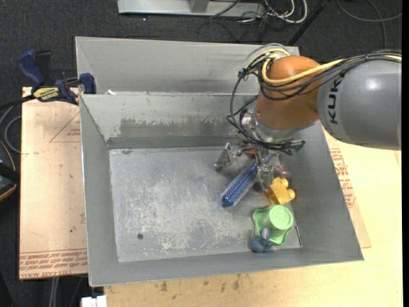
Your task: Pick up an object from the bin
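Note:
My gripper [246,160] hangs low at the bin's right side, near the back wall, under the orange wrist cover. Its metal fingers [225,158] stand spread over the upper end of a blue bristly brush [239,186] that lies slanted on the floor. A small yellow toy [280,191] lies just right of the brush, close to the fingers. The brush's upper end shows between the fingers.
A green round-capped thing [274,222] with a small blue-grey piece [260,244] beside it lies in the front right corner. The arm reaches in from the right over the rim.

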You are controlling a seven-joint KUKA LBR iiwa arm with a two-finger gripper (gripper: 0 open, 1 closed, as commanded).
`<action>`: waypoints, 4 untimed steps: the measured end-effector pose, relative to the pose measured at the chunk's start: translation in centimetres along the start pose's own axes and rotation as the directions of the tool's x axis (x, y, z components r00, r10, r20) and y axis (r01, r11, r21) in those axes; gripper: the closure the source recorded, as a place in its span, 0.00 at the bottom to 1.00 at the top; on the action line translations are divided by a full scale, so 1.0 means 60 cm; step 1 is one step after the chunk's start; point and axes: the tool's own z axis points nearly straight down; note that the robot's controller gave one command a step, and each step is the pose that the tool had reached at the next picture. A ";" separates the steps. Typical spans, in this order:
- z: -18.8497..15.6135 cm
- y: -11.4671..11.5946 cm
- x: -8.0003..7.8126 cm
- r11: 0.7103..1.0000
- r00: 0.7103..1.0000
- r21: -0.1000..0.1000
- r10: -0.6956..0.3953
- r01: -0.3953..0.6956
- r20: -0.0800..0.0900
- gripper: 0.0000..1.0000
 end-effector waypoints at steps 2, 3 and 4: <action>-0.004 -0.001 -0.004 1.000 1.000 -0.005 0.006 -0.006 -0.005 1.00; -0.047 -0.002 -0.006 1.000 1.000 -0.005 0.010 -0.010 -0.007 1.00; -0.198 -0.006 -0.011 1.000 1.000 0.001 0.014 -0.014 -0.005 1.00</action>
